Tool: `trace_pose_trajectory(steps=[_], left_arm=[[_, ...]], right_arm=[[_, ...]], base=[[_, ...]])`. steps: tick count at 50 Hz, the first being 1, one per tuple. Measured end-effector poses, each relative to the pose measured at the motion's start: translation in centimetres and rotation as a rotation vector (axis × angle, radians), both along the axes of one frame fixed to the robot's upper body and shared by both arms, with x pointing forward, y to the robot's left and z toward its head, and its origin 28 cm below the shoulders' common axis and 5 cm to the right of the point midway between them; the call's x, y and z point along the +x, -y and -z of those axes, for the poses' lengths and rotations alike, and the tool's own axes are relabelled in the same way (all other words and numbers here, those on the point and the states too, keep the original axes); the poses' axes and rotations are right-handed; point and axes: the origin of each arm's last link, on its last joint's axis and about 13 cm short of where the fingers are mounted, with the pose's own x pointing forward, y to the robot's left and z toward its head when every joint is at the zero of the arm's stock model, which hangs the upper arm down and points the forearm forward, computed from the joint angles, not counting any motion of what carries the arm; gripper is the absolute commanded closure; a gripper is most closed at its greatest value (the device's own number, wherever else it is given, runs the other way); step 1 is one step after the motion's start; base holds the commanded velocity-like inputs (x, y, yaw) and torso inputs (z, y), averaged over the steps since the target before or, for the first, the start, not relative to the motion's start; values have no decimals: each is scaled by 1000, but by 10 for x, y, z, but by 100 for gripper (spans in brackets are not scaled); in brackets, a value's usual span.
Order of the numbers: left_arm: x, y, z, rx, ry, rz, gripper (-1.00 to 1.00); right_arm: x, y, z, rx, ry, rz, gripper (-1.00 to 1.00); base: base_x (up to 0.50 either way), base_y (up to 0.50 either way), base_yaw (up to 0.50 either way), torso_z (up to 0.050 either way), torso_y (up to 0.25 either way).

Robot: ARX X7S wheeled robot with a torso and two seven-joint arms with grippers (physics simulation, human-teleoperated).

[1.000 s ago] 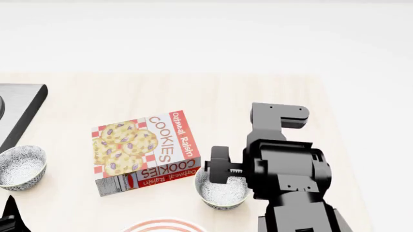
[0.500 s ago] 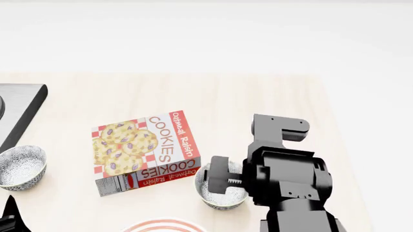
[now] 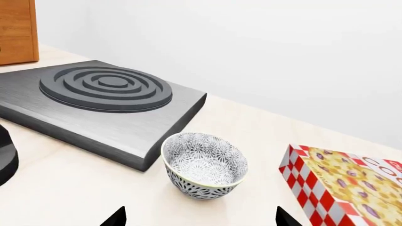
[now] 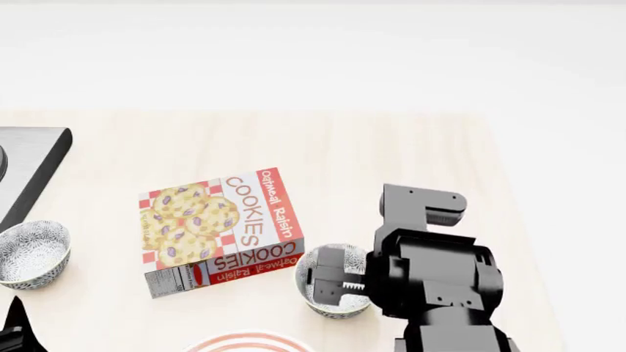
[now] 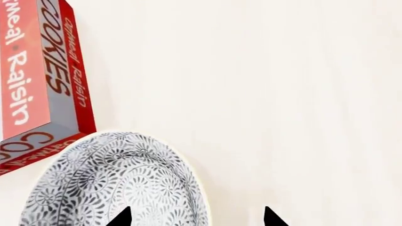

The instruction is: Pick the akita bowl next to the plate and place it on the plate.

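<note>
Plate [image 4: 249,342]: nearest the robot in the head view, only its far rim with red rings shows at the lower edge, on the bench [image 4: 391,147].
Left tool [image 3: 199,219]: two dark fingertips [image 3: 115,217] show at the edge of the left wrist view, set wide apart with nothing between them; in the head view only a dark sliver of that arm shows at the lower left corner.
Right tool [image 5: 196,219]: its two dark fingertips [image 5: 271,217] stand apart, one over the bowl's inside and one outside the rim (whether either touches the wall cannot be told).
Right arm [image 4: 435,279]: a black block low over the bench, its front end reaching over the bowl.
Akita bowl [image 4: 335,301]: on the bench just beyond the plate and to its right, partly covered by the right arm; in the right wrist view its patterned inside [image 5: 113,183] fills the lower part of the picture.
Cookie box [image 4: 223,229]: lying flat, red and white, marked Oatmeal Raisin Cookies, one corner just beside the akita bowl.
Second bowl [image 4: 32,254]: alike in pattern, upright at the left edge of the bench, well apart from the plate; the left wrist view shows it [image 3: 204,165] near the box.
Stove plate [image 3: 94,101]: a grey slab with dark rings, just behind the second bowl.
Wooden cabinet [image 3: 18,30]: farthest, beyond the slab.
</note>
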Motion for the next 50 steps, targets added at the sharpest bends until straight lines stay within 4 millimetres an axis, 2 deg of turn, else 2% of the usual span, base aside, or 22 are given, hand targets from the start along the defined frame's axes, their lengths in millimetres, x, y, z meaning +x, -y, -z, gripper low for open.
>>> trace_pose_trajectory(steps=[23, 24, 50], left_arm=[[0, 0, -1, 0, 0, 0, -100], [0, 0, -1, 0, 0, 0, -100], [0, 0, 0, 3, -1, -1, -100]], right_arm=[[-3, 0, 5, 18, -30, -10, -100], [-3, 0, 5, 19, -31, -10, 100], [4, 1, 1, -4, 75, 18, 100]], base=[[0, 0, 0, 0, 0], [0, 0, 0, 0, 0], [0, 0, 0, 0, 0]])
